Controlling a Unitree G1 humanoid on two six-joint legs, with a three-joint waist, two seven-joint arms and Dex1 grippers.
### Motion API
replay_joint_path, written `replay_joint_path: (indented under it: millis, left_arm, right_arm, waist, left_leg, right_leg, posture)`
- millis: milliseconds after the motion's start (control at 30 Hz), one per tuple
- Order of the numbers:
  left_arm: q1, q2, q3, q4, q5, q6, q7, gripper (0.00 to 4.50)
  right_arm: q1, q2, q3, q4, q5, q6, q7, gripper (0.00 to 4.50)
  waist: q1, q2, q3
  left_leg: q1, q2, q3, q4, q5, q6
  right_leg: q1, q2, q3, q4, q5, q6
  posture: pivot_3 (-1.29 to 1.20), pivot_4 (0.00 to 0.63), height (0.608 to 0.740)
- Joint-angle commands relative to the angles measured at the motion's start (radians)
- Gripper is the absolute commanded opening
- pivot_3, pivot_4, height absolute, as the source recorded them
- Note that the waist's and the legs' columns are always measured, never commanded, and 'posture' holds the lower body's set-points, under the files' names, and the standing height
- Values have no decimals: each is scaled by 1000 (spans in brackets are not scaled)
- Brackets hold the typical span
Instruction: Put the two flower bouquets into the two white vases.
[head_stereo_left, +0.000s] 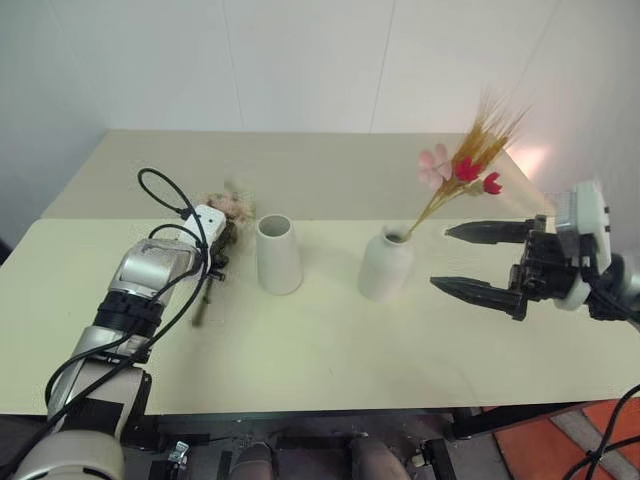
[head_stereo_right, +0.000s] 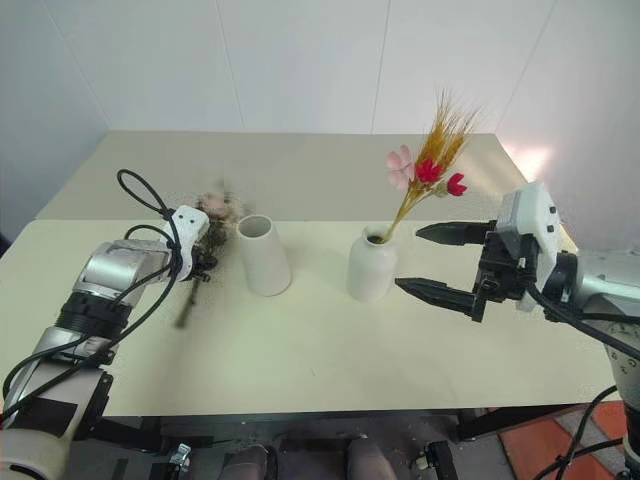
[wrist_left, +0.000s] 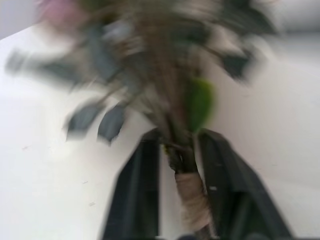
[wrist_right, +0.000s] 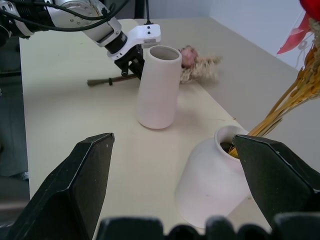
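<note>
The bushy bouquet (head_stereo_left: 228, 207) of pale pink roses and greenery lies on the table, just left of the tall white vase (head_stereo_left: 278, 255). My left gripper (wrist_left: 180, 145) is closing on its twine-wrapped stem (wrist_left: 191, 197), one finger on each side. The slim wheat bouquet (head_stereo_left: 470, 165) with pink-red blossoms stands in the round narrow-necked vase (head_stereo_left: 385, 265), leaning right. My right gripper (head_stereo_left: 440, 258) hovers open a short way right of that vase, holding nothing, its fingers pointing at it.
Both vases stand mid-table on the pale yellow table (head_stereo_left: 320, 350), about a hand's width apart. A second beige tabletop (head_stereo_left: 320, 165) adjoins it behind, against a white wall. The near table edge runs along the front.
</note>
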Motion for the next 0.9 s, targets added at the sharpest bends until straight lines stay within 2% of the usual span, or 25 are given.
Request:
replay_joint_path:
  millis: [33,167,300,400,500,667,767,900]
  left_arm:
    - [14,35,91,-70,6,39,18,137]
    - [72,58,213,-197,-22,80,34,116]
    - [163,44,400,-387,-76,-18,39,116]
    - [158,9,599,-530,-210,-75,10,116]
    - [96,0,692,-595,-331,-48,-4,116]
    - [-37,-25,728,-604,-477,-47,-5,116]
    - [-136,-107,713,-564,-555,-111,-10,116]
    - [-174,-187,654,-515,-579,-184,-40,116]
  right_arm:
    - [9,-17,-44,-33,23,-7,-3,4500]
    - [16,-13,-31,-31,6,-26,3,4500]
    - [27,-3,-1,-29,-27,-54,-1,4500]
    - [33,11,2,-32,-18,-56,-10,4500]
    - [31,17,9,-29,-20,-60,-11,4500]
    - [13,29,28,-20,-26,-72,-15,4500]
    - [6,41,38,-25,-25,-77,-25,4500]
    - [7,47,41,-35,-25,-80,-37,4500]
  waist:
    - [0,0,0]
    - [0,0,0]
    - [5,0,0]
    - [9,0,0]
    - [11,-1,0]
    - [13,-1,0]
    - [13,-1,0]
    - [11,-1,0]
  left_leg:
    - [0,0,0,0,0,0]
    - [-1,0,0,0,0,0]
    - [0,0,0,0,0,0]
    - [-1,0,0,0,0,0]
    - [-1,0,0,1,0,0]
    - [2,0,0,2,0,0]
    - [3,0,-1,2,0,0]
    - [7,0,-1,2,0,0]
  right_leg:
    - [0,0,0,0,0,0]
    - [0,0,0,0,0,0]
    - [0,0,0,0,0,0]
    - [0,0,-1,0,0,0]
    - [0,-1,-1,0,0,0]
    - [4,-1,-2,-1,0,1]
    - [7,-1,-2,-1,0,1]
    - [11,-1,-2,-4,0,1]
  posture:
    - [0,150,740]
    - [0,150,740]
    - [0,150,740]
    - [0,150,740]
    - [0,150,740]
    - [0,150,740]
    - [0,150,740]
    - [0,150,740]
